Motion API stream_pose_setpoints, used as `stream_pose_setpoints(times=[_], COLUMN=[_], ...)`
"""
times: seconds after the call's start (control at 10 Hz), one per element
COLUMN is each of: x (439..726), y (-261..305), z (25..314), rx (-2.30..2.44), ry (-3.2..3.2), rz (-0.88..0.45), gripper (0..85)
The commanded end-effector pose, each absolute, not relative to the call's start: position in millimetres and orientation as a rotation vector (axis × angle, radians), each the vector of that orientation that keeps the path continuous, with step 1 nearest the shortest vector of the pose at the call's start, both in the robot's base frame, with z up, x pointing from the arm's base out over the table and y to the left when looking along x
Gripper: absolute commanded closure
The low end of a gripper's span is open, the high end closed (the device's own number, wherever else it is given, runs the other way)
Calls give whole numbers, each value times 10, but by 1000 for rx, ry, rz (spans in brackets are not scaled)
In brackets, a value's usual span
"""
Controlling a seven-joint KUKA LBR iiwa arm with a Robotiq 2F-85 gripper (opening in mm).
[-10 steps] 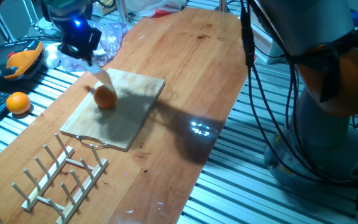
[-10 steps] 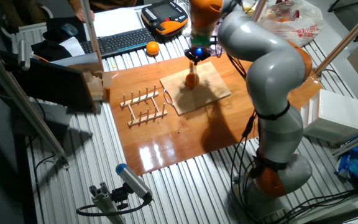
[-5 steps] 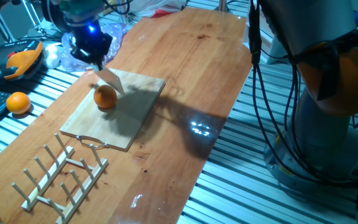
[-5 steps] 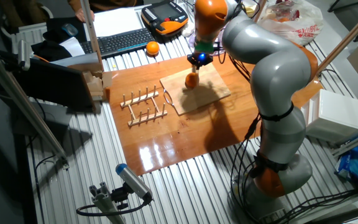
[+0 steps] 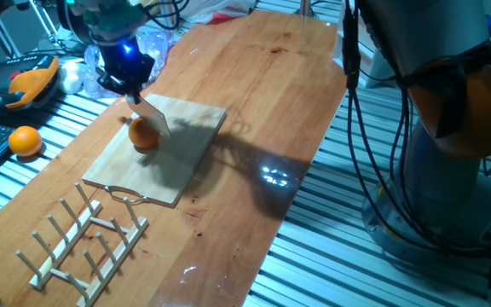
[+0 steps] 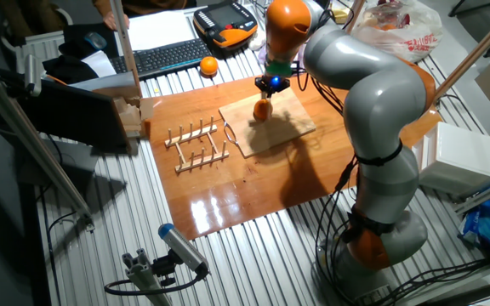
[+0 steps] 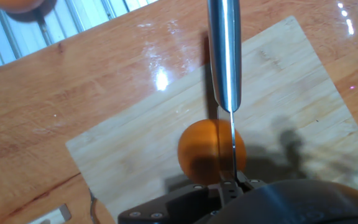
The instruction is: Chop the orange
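Gripper (image 5: 127,81) clamped on knife (image 5: 151,117); blade over orange (image 5: 143,135); orange whole, round, on cutting board (image 5: 186,149).

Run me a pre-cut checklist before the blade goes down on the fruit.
1. The orange sits on the cutting board: ok.
2. The orange is whole, uncut: ok.
3. The knife lines up over the orange in the hand view, slightly right of its middle: ok.
4. The tool has a firm hold on the knife: ok.
5. Blade touching the skin: cannot tell.
6. The second orange and the dish rack lie well off the board: ok.
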State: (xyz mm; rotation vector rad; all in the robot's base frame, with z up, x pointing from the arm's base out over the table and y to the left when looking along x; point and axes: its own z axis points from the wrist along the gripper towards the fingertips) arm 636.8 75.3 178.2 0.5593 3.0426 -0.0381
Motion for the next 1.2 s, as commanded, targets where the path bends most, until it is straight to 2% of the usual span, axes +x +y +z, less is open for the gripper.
stream_pose_setpoints(times=[0.0,1.1], x=[6371,6402], y=[757,756], z=[1776,1691], rx=[557,554], ry=[3042,3028], rz=[-41,-49], gripper=[850,850])
